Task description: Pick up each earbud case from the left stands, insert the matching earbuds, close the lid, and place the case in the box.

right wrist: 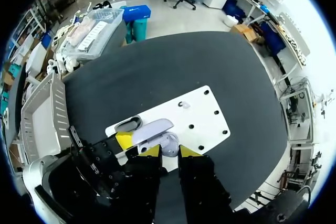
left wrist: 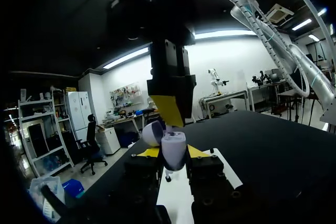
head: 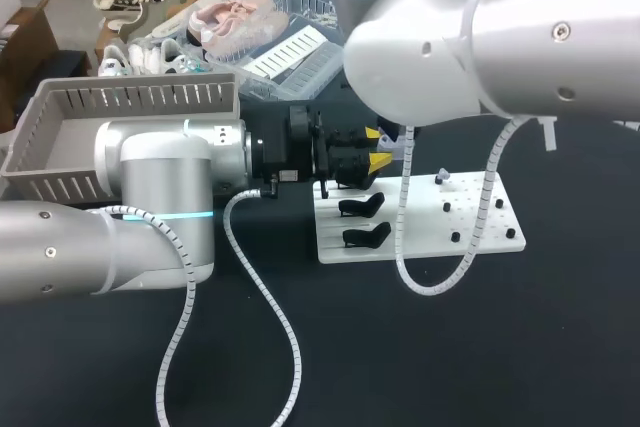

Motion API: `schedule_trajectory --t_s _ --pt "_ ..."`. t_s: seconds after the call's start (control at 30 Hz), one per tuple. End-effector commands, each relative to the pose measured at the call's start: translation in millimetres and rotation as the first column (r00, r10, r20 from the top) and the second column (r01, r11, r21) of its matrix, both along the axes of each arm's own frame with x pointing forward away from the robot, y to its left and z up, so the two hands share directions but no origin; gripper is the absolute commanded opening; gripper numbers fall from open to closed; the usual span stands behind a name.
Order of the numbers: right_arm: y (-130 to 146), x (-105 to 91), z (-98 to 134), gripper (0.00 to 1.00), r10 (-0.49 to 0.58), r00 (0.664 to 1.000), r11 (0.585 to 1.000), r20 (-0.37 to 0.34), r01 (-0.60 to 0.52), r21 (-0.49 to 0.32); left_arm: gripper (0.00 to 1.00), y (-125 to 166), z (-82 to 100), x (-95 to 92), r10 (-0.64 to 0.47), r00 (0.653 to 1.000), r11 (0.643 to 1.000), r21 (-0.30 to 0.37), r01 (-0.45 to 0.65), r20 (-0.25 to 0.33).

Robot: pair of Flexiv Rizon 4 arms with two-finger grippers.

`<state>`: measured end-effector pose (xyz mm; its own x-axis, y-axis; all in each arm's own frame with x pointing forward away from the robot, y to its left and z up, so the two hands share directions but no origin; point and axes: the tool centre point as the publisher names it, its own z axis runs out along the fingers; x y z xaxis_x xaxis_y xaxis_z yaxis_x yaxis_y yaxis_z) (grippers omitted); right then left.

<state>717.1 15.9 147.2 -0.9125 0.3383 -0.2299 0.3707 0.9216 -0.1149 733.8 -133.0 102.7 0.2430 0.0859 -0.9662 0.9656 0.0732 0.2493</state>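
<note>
Head view, with wrist views for detail. The left gripper [head: 377, 147] hangs over the 11 o'clock corner of the white board [head: 480, 232], and its two yellow tips are closed from both sides on the lavender earbud case [left wrist: 174, 149]. The case is held upright above the board, and its lid [left wrist: 152, 132] is swung open and tilted to one side. The open cavity faces away from the left wrist camera and is crowded by fingers in the right wrist view, so what the case contains cannot be told. The right gripper [right wrist: 164, 151] comes down from above to sit just over the case's open mouth. It is closed on something, but what it is holding cannot be told. On the board, three black stands [head: 361, 207] sit one behind the other at 9 o'clock of its centre, and none bears a case. Small black pegs [head: 455, 237] dot the half toward 3 o'clock, and a small whitish item [head: 443, 179], too small to identify, rests at 1 o'clock. The grey slatted box [head: 130, 97] lies at 10 o'clock of the board, well apart from it. The left arm hides its near wall and much of its floor.
</note>
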Motion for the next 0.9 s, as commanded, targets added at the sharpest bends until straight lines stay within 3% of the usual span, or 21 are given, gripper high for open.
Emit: schedule_trajectory --t_s 0.03,0.9 --pt "-4 -0.7 -2 0.00 0.000 1.000 1.000 0.010 0.000 0.014 0.00 -1 -0.1 0.2 0.002 1.000 1.000 -0.001 -0.002 0.002" --pt "-3 -10.3 8 0.00 0.008 0.999 0.997 0.045 -0.011 0.078 0.00 -1 -0.1 0.2 0.002 1.000 1.000 -0.001 -0.002 0.002"
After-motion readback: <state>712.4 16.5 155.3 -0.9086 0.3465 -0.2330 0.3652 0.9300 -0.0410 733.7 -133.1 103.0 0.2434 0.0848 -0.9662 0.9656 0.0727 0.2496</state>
